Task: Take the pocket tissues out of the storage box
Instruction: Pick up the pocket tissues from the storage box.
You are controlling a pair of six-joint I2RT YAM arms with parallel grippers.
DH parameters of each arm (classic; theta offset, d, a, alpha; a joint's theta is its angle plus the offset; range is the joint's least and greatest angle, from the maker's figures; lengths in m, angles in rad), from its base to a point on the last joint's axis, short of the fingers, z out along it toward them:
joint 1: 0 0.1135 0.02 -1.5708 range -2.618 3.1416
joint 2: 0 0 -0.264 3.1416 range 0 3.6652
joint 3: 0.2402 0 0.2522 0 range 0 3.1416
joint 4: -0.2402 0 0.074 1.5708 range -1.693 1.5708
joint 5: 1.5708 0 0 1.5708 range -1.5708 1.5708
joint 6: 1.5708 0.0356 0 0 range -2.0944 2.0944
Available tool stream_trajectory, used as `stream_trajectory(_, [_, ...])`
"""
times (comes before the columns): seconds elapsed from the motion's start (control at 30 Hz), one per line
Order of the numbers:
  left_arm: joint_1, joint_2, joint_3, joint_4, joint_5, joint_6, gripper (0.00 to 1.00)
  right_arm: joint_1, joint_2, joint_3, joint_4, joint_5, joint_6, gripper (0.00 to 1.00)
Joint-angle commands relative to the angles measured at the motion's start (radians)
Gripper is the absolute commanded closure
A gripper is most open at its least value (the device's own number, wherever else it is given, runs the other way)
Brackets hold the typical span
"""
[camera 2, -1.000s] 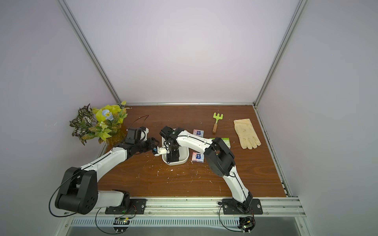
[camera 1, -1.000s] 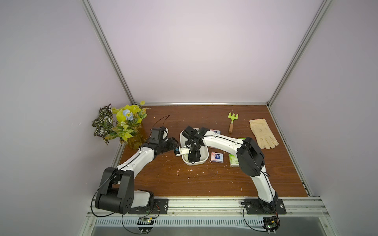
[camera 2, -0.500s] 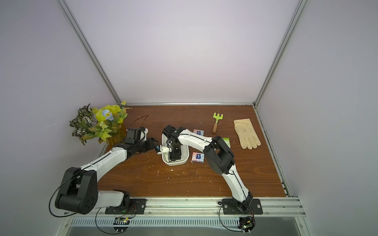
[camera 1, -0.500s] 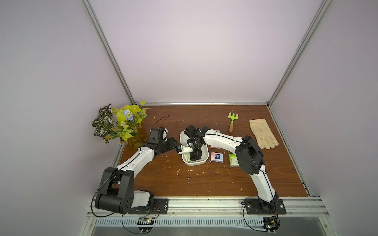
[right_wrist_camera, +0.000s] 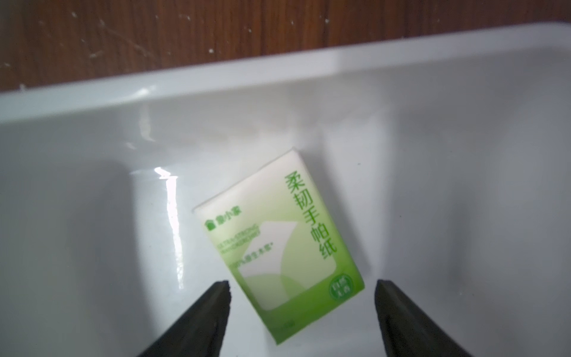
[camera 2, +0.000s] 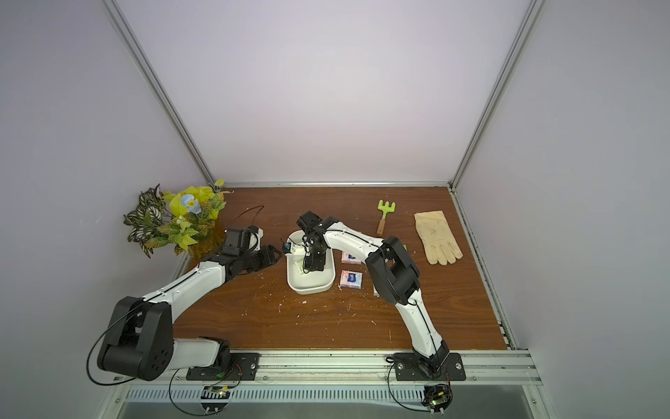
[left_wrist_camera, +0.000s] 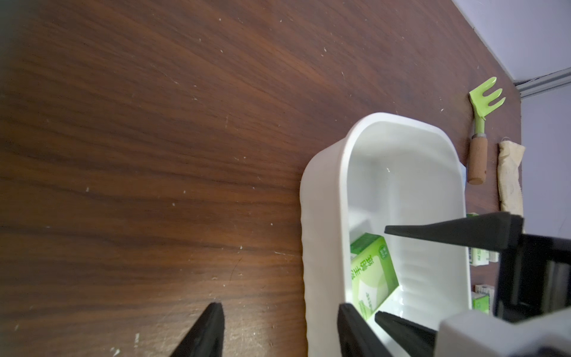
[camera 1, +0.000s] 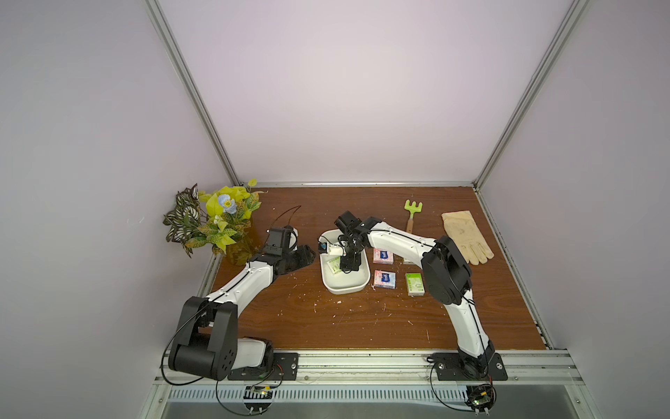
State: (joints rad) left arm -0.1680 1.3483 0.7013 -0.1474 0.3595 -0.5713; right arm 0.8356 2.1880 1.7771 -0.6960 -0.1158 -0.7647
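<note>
Packets [camera 1: 385, 279] dot the bench [camera 1: 326, 319]; a green packet [right_wrist_camera: 284, 244] lies in the box [right_wrist_camera: 216, 80] beneath the spread right pincer [right_wrist_camera: 303, 286], left pincer [left_wrist_camera: 279, 313] half open just outside its wall.

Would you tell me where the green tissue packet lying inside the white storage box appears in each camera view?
In a top view: the green packet sits near frame centre, by the storage box's left wall.
In a top view: the packet likewise near centre, same wall.
Left wrist: the packet lies inside the box, against its long wall.
Right wrist: the packet fills mid-frame, printed face up.
Shared landmark: the box's white rim.
</note>
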Motion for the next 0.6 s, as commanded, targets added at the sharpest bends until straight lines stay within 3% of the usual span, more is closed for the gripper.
stream_trajectory(0.0, [0.012,-0.003,0.019,-0.03,-0.012,0.016,0.45,0.023,-0.039,-0.004,-0.007,-0.057,-0.04,0.16])
stream_trajectory(0.4, [0.015,-0.001,0.016,-0.034,-0.011,0.021,0.45,0.043,0.065,0.066,-0.031,-0.081,-0.071,0.14])
stream_trajectory(0.57, [0.015,-0.003,0.015,-0.038,-0.013,0.022,0.45,0.045,0.063,0.05,-0.014,-0.081,-0.059,0.22])
